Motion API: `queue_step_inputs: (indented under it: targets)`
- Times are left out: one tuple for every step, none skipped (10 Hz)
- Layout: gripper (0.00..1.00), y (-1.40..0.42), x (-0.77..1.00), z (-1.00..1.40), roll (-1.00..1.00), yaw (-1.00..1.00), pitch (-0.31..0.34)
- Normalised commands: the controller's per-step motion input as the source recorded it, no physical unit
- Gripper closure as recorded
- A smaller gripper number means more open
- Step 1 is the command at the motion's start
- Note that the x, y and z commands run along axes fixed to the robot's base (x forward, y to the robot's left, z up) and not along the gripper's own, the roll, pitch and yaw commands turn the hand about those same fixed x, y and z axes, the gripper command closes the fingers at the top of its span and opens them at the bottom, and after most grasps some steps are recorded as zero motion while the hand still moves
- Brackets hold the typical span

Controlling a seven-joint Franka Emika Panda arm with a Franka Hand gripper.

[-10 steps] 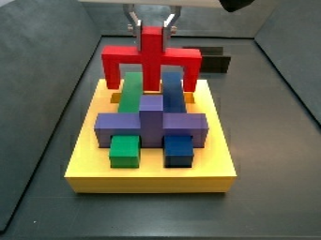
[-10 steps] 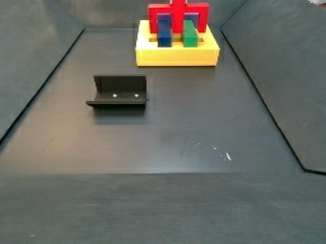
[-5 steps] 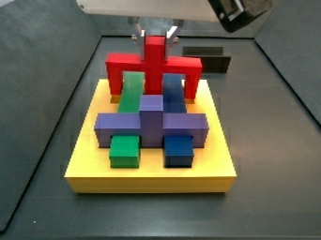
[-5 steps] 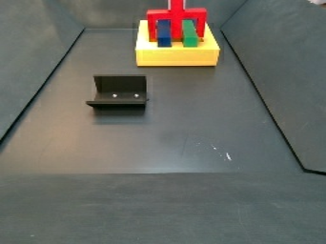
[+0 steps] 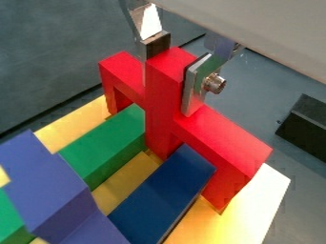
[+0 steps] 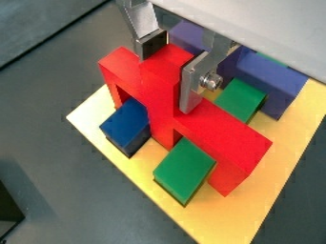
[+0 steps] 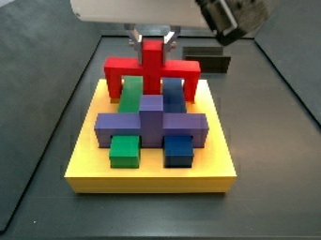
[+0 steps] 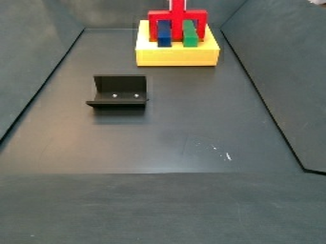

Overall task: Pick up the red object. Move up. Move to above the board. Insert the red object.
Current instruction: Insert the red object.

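Inserting: the last step of the task looks to be in hand, judging by how low the red object (image 7: 152, 67) sits over the board (image 7: 88, 161).
Gripper: the gripper (image 5: 176, 61) is at the upper middle of a wrist view, its two silver fingers (image 6: 192, 84) closed narrowly on the central upright post of the red object.
Red object: in the upper centre of a side view, its bar spans a green block (image 5: 95, 148) and a blue block (image 5: 169, 196), one leg outside each.
Board: the yellow slab lies at the top centre of a side view (image 8: 178, 55), at the far end of the floor, well apart from the fixture (image 8: 120, 92).
Next move: my judgement is a short straight press downward until the legs seat, then opening the jaws and lifting clear without tilting the piece.
Hidden: the feet of the legs are masked by the blocks and the bar, so I cannot tell whether they already touch the board.
Cut off: the arm above the gripper runs out of frame in one side view.
Hard to make out: a dark box (image 7: 216, 64) behind the board is partly covered.
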Motion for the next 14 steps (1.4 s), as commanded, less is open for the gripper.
queue_step_inputs:
  targets:
    - [1.00, 0.00, 0.00, -0.27, 0.33, 0.00, 0.000]
    - [1.00, 0.00, 0.00, -0.27, 0.23, 0.00, 0.000]
    - [1.00, -0.12, 0.05, -0.27, 0.08, 0.00, 0.000]
    - [1.00, -0.27, 0.11, -0.17, 0.00, 0.00, 0.000]
    - [1.00, -0.19, 0.00, -0.15, 0.00, 0.00, 0.000]
    - [1.00, -0.03, 0.00, -0.19, 0.00, 0.00, 0.000]
    - [1.00, 0.00, 0.00, -0.27, 0.00, 0.00, -0.023]
    - [1.00, 0.18, 0.00, -0.56, 0.00, 0.01, -0.066]
    - [1.00, 0.37, 0.00, -0.77, -0.10, 0.00, -0.097]
    - [1.00, 0.38, 0.00, -0.70, -0.21, 0.00, -0.123]
    - [1.00, 0.30, -0.08, -0.40, -0.37, 0.10, -0.147]
    - [1.00, 0.00, 0.00, -0.40, -0.29, 0.16, -0.117]
    - [1.00, -0.20, 0.09, -0.31, -0.19, 0.10, -0.001]
    - [1.00, -0.20, 0.08, -0.26, -0.16, 0.08, 0.000]
